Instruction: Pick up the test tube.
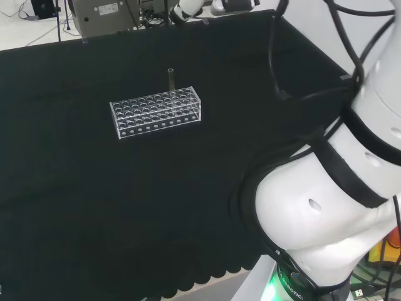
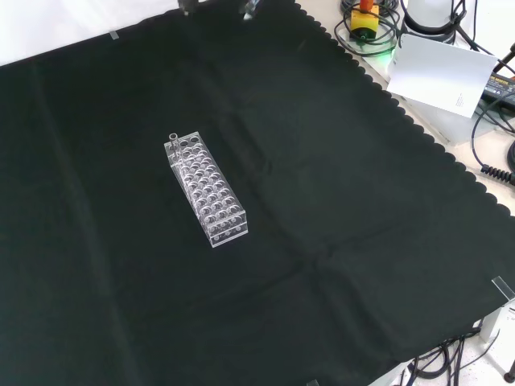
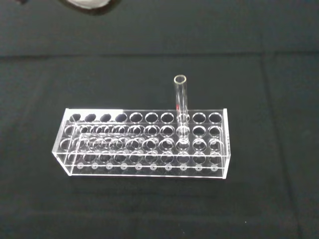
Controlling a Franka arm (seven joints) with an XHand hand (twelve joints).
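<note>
Clear rack (image 1: 157,111) on black cloth (image 1: 94,207)

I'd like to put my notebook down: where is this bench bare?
Black cloth lies bare on every side of the clear plastic rack. The only crowded spot is the rack, with one clear glass test tube standing upright in it.

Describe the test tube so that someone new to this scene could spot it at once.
On the black cloth stands one clear plastic rack full of round holes. The test tube is the single clear glass tube standing upright in a back-row hole, rising above the otherwise empty rack.
</note>
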